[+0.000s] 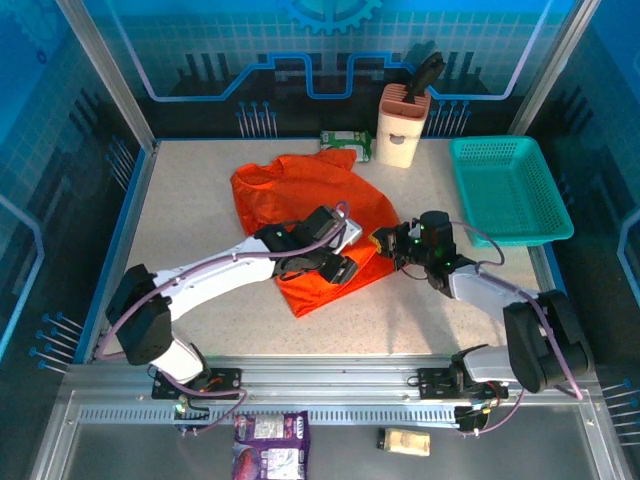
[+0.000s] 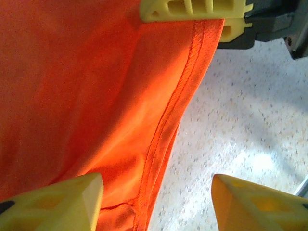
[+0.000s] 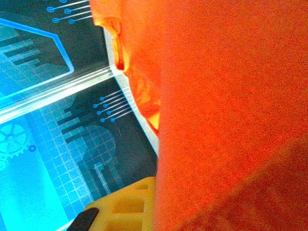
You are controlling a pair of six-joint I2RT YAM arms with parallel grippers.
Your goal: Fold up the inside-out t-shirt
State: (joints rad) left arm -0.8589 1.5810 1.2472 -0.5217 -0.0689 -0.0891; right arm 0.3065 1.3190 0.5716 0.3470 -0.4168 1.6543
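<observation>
The bright orange, thin cloth t-shirt (image 1: 300,195) lies bunched up in the middle of the speckled table (image 1: 190,200). The right gripper (image 1: 383,242) is pinched tight on its stitched edge, and the left gripper (image 2: 156,185) sits just beside with jaws wide apart, holding nothing. I think the right one should pull slowly so the soft cloth does not slip.

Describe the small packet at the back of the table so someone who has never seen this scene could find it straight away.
Look along the far edge of the table, below the blue back wall. There, between the orange t-shirt and the tall beige holder, lies the packet. It alone is green and white, and much smaller than either neighbour.
</observation>
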